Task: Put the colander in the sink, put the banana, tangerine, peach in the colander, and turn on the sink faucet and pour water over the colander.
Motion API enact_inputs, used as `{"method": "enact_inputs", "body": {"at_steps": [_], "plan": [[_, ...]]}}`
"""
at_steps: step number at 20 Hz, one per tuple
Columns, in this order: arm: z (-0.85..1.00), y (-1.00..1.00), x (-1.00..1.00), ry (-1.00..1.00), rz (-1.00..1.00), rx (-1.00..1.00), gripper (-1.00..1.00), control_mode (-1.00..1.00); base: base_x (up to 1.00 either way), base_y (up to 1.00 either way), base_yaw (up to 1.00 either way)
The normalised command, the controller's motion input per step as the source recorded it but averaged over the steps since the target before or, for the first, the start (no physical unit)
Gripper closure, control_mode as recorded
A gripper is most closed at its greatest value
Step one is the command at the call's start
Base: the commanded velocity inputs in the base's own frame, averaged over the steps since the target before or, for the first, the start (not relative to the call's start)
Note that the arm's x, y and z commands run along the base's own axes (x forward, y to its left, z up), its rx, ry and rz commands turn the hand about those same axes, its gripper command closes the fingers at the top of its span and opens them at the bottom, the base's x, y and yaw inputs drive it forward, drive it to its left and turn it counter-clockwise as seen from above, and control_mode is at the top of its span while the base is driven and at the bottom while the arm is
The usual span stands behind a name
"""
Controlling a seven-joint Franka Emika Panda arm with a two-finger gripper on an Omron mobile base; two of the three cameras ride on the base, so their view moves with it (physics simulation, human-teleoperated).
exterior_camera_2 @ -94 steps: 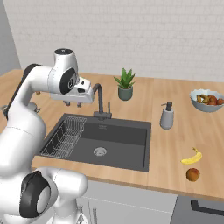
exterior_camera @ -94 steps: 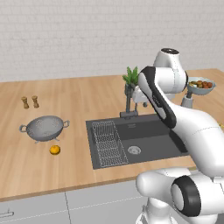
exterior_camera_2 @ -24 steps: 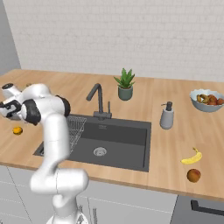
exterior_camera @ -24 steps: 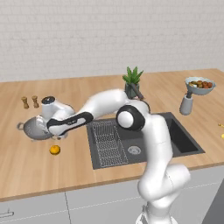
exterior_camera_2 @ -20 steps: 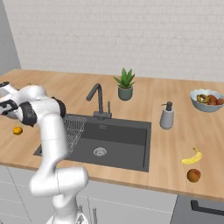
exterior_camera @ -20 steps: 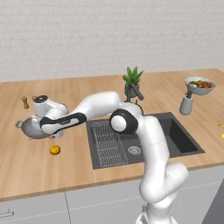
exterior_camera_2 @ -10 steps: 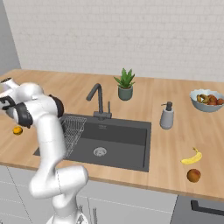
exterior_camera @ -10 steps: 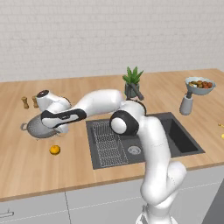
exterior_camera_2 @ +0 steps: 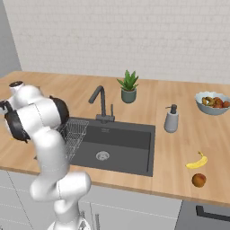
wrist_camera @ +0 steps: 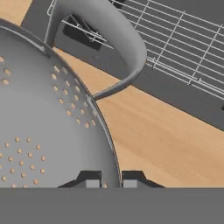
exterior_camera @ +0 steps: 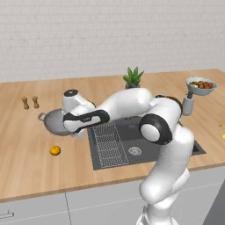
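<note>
Hand (wrist_camera: 110, 179): fingers now pressed together on the colander (exterior_camera: 56, 121) rim, one tip inside, one outside, beside a loop handle; a second ago they stood spread. Colander: held above the desk (exterior_camera: 26, 154), just left of the sink (exterior_camera: 132, 132). Tangerine (exterior_camera: 55, 150): nearer than the colander, unmoved. Banana (exterior_camera_2: 197, 161), peach (exterior_camera_2: 199, 180): right of the sink.

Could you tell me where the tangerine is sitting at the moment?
In the left base view, the tangerine lies on the wooden counter, left of the sink and just in front of the colander.
</note>
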Motion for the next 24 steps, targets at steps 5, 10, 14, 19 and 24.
{"method": "enact_inputs", "body": {"at_steps": [5,10,14,19,24], "plan": [[0.25,-1.00,-1.00,-0.21,-0.09,0.34,1.00,-1.00,0.00,0.00,0.00],[0.32,-1.00,-0.99,-0.13,-0.13,0.15,1.00,-1.00,0.00,0.00,0.00],[0.36,-1.00,-0.92,-0.01,-0.16,0.08,1.00,-1.00,0.00,0.00,0.00],[0.34,-1.00,-0.50,0.19,-0.22,0.01,1.00,-1.00,0.00,0.00,0.00],[0.22,-1.00,-0.07,0.36,-0.21,0.00,1.00,-1.00,0.00,0.00,0.00]]}}
